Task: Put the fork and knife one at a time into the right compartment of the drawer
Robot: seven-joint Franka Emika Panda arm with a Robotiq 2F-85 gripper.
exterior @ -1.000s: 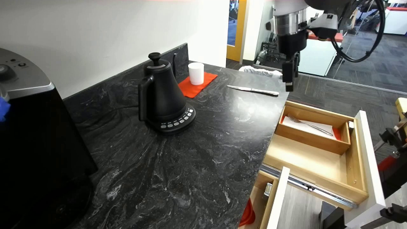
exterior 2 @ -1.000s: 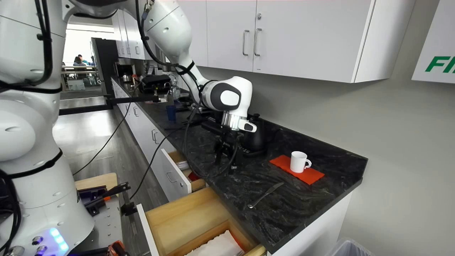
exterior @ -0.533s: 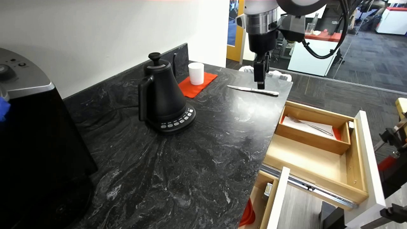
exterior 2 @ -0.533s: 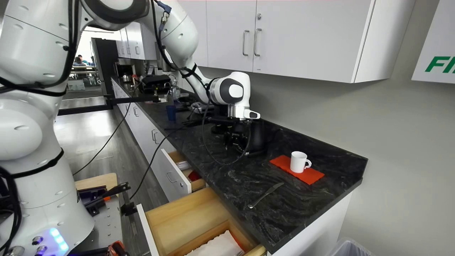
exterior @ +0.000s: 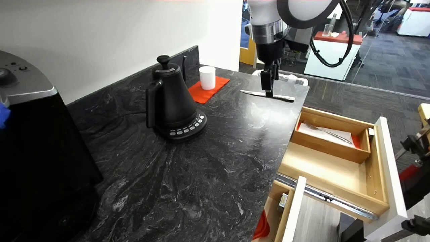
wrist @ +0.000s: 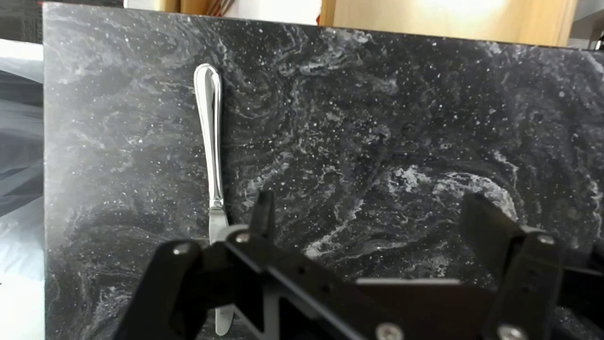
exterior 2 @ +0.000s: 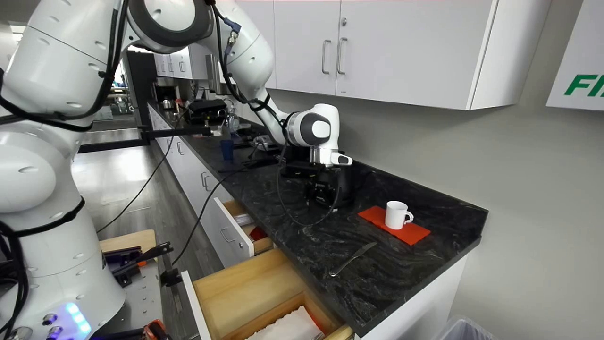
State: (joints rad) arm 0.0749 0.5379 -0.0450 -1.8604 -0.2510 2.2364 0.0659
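Because the knife [wrist: 213, 160] lies left of centre in the wrist view, outside the gap between the jaws, we would expect a straight drop from here to miss it. The jaws stand spread wide and hold nothing; the one at left in that frame hides part of the blade, so if we lower them without shifting left first, its tip could land on the metal and pin it, or send it skidding over the dark surface [wrist: 377, 113]. In an exterior view the jaws, to the right of the kettle [exterior: 176, 94], seem to cross the knife, but we would not trust that overlap, which the line of sight can make: in an exterior view they show above the knife in the frame and clear of it, with the mug [exterior 2: 395, 215] off to the right.

At the right of an exterior view, what we take to be the fork [exterior: 332, 135] already rests in the small compartment [exterior: 331, 149] of the drawer [exterior: 327, 185], so we judge the knife to be what remains. Slim and flat as it is, it may slip if we pinch it too high. Later, carried askew, it could catch the compartment's wall or fall into the wider section [exterior: 324, 163] beside it.
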